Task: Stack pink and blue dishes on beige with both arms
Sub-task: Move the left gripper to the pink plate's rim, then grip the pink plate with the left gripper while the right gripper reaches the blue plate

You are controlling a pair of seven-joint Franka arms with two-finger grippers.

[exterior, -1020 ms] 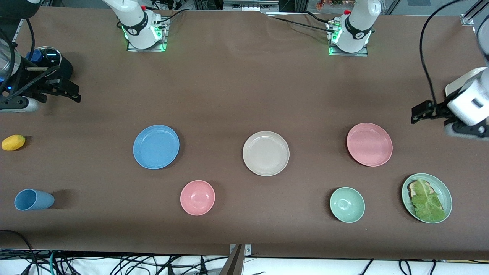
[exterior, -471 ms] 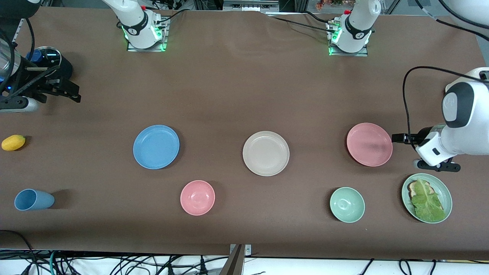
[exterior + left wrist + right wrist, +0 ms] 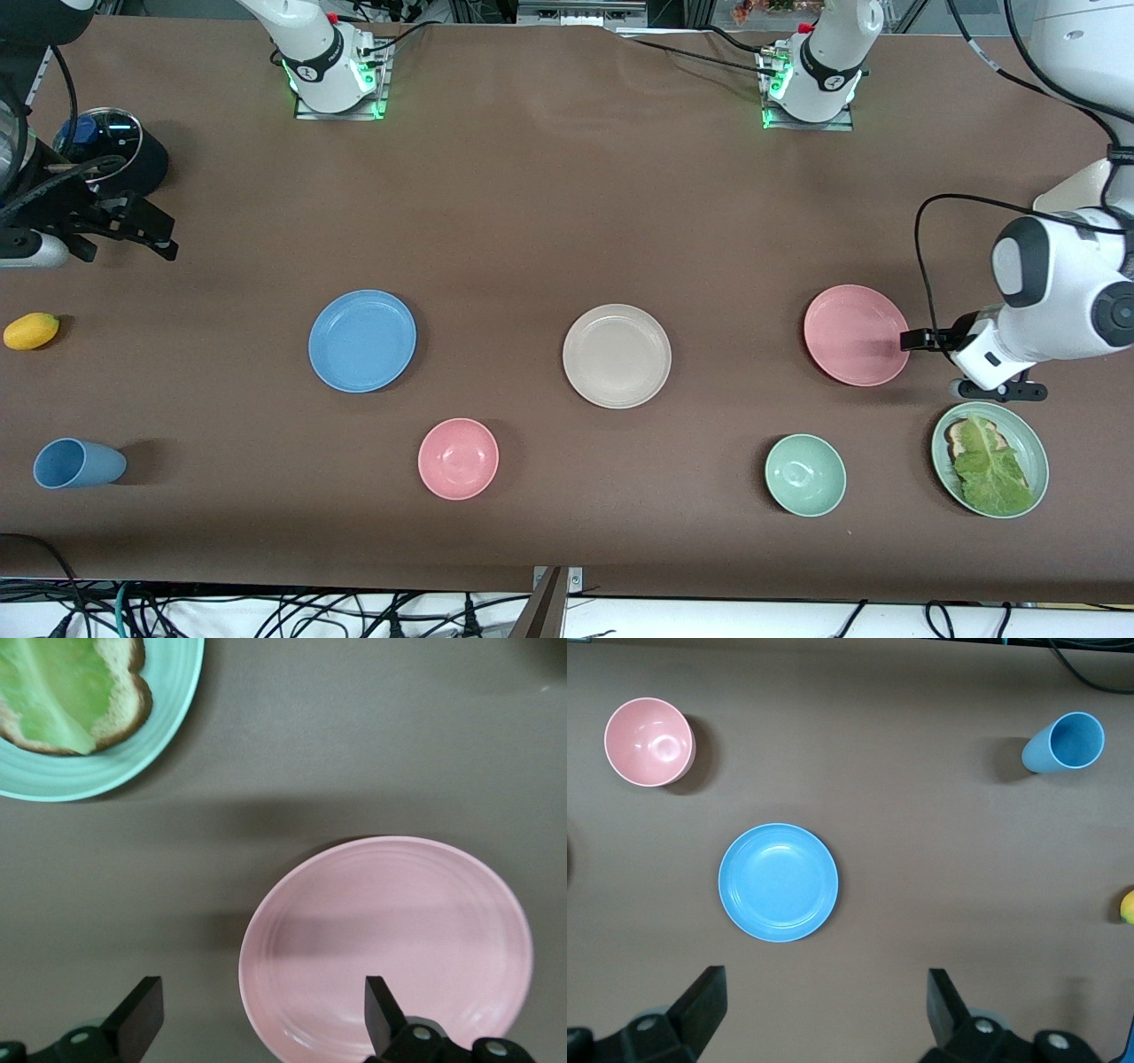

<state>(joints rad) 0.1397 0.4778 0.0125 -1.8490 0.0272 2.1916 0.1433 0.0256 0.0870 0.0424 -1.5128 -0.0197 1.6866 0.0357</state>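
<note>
Glossy and shallow, the three equal plates lie in a row across the middle of the brown surface (image 3: 549, 204): the blue plate (image 3: 362, 340) toward the right arm's end, the beige plate (image 3: 617, 355) at the centre, and the pink plate (image 3: 857, 335) toward the left arm's end, all well apart and none yet stacked. The left gripper (image 3: 921, 340) hangs low at the pink plate's rim on the side toward the left arm's end of the surface, its fingers (image 3: 383, 1010) spread wide and empty; in the left wrist view one finger stands over the plate and the other over bare surface, so the rim lies between them. The right gripper (image 3: 133, 232) hovers near the edge at the right arm's end, well apart from the blue plate, fingers (image 3: 946, 994) likewise wide and empty. Judged from their look, the plates are light, rigid and smooth, so likely slippery; each is best pinched across its raised rim, one finger inside and one beneath the lip, and kept level. Bystanders: pink bowl (image 3: 458, 458), mint-green bowl (image 3: 805, 475), light-blue cup (image 3: 78, 463), green plate (image 3: 1028, 439) with bread and lettuce.
</note>
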